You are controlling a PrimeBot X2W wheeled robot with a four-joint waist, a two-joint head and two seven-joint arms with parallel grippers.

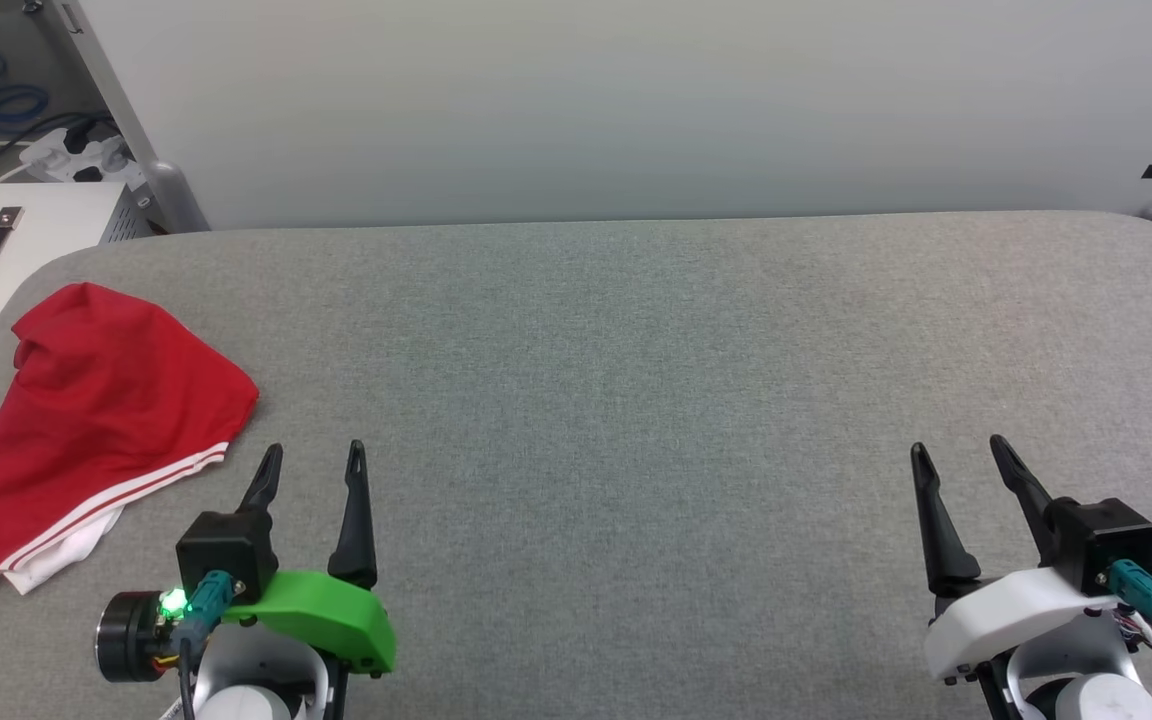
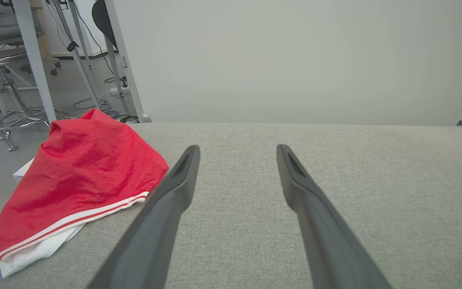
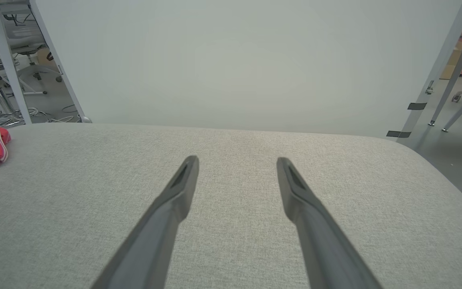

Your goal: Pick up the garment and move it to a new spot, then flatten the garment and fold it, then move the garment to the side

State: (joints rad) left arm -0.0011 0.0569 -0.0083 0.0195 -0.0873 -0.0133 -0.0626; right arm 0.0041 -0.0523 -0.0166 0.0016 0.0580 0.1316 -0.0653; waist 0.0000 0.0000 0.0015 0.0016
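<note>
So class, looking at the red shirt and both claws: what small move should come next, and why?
Probably swing the left claw leftward over the garment: it lies crumpled near the table's left edge, close beside that claw, whose jaws stand open and empty. The right claw is far across the table.

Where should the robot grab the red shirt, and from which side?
Probably the puffed-up red corner of the garment, just above its striped trim. That corner bulges off the table, so a finger might slip under it. Come in from the table's middle with the open left gripper, which sits closest, right beside that corner.
</note>
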